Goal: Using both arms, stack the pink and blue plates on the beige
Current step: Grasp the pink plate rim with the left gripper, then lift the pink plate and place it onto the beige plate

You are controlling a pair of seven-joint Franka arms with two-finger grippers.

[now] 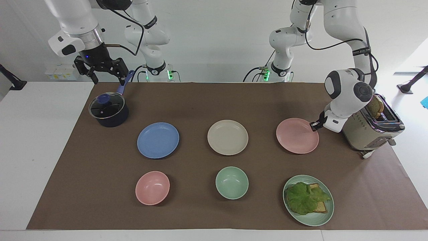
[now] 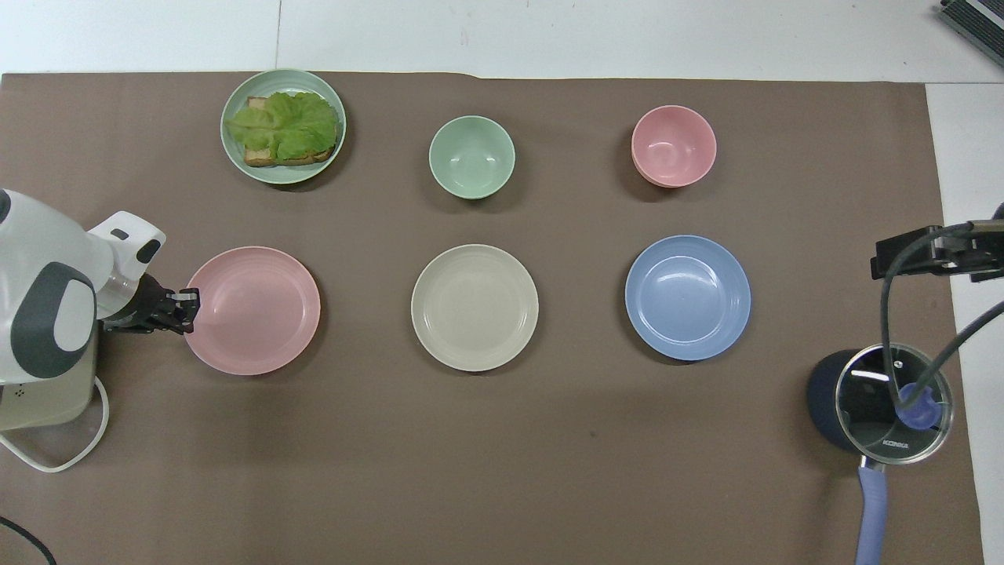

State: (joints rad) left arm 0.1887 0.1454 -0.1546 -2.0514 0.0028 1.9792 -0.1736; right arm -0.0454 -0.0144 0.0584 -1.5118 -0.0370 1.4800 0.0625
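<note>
The light is bright, even and diffuse, and it comes from above. The plates throw only short, soft shadows on the brown mat (image 2: 502,439). A small glare sits on the glass lid (image 2: 893,404) of the pot. Both views are sharp, with no visible blur or edge distortion.

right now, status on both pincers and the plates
Left pincer shut on pink plate rim, beside toaster. Right pincer open, waiting over pot. Blue plate untouched; beige plate bare, path clear.
</note>
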